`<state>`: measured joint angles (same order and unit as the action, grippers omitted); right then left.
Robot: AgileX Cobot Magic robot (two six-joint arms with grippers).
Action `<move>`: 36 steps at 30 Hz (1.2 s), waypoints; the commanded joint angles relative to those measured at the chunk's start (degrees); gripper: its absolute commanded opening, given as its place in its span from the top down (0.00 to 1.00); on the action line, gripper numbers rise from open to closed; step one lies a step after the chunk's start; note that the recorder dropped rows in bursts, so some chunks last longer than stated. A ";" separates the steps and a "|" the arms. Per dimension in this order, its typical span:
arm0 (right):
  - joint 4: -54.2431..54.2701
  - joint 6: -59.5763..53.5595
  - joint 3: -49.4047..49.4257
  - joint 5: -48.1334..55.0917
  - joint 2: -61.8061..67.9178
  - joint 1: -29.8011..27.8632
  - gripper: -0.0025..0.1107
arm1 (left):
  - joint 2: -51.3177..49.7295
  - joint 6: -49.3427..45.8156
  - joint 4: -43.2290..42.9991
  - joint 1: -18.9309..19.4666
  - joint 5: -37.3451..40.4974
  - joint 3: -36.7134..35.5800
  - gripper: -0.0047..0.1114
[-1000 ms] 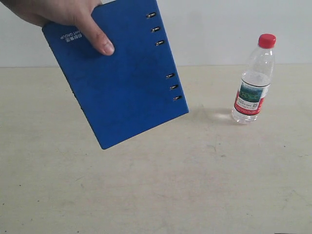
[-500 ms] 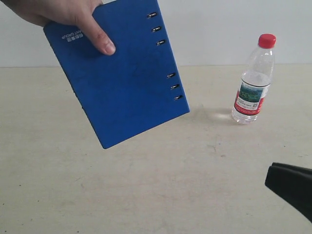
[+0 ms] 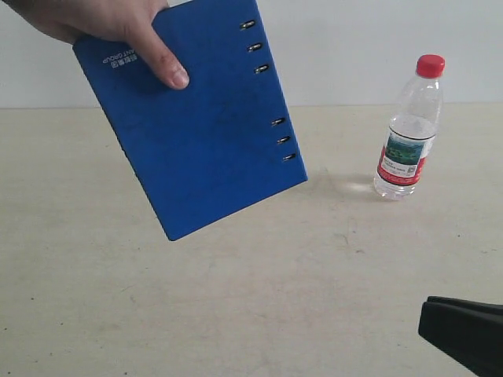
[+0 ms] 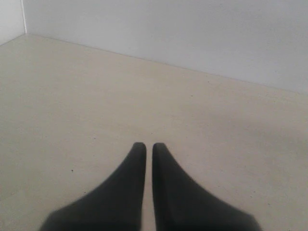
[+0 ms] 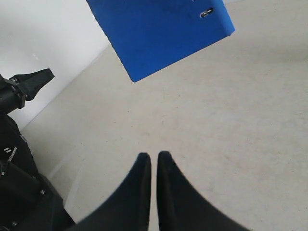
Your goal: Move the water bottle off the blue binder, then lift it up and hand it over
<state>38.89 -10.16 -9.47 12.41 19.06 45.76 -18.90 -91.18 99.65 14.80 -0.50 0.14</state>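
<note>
The water bottle (image 3: 409, 129), clear with a red cap, stands upright on the table at the right, apart from the binder. The blue binder (image 3: 192, 118) is held tilted in the air at the upper left by a person's hand (image 3: 118, 23); its lower corner shows in the right wrist view as the blue binder (image 5: 159, 33). My right gripper (image 5: 154, 155) is shut and empty over bare table; in the exterior view the right gripper (image 3: 431, 316) enters at the lower right corner, well in front of the bottle. My left gripper (image 4: 146, 145) is shut and empty, out of the exterior view.
The beige table (image 3: 259, 298) runs back to a white wall (image 3: 346, 47). The other arm's black body (image 5: 19, 144) shows at the edge of the right wrist view.
The right gripper came into the exterior view at the lower right and has since shifted a little at the same height. The hand-held binder has drifted slightly to the right. The bottle has not moved.
</note>
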 commanded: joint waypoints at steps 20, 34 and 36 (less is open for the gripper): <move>-0.15 0.00 0.27 -0.16 -13.82 -41.03 0.98 | 0.54 0.20 0.29 -0.04 0.82 -0.14 0.92; -0.28 -0.37 0.27 2.63 -13.82 -51.20 0.98 | 0.54 0.20 0.29 -0.04 0.82 -0.14 0.92; -4.75 -0.62 0.37 8.11 -13.82 -51.20 0.98 | 0.54 0.20 0.29 -0.04 0.82 -0.14 0.92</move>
<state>38.38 -10.04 -9.47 14.89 5.67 -5.16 -18.90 -91.18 99.65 14.80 0.00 0.14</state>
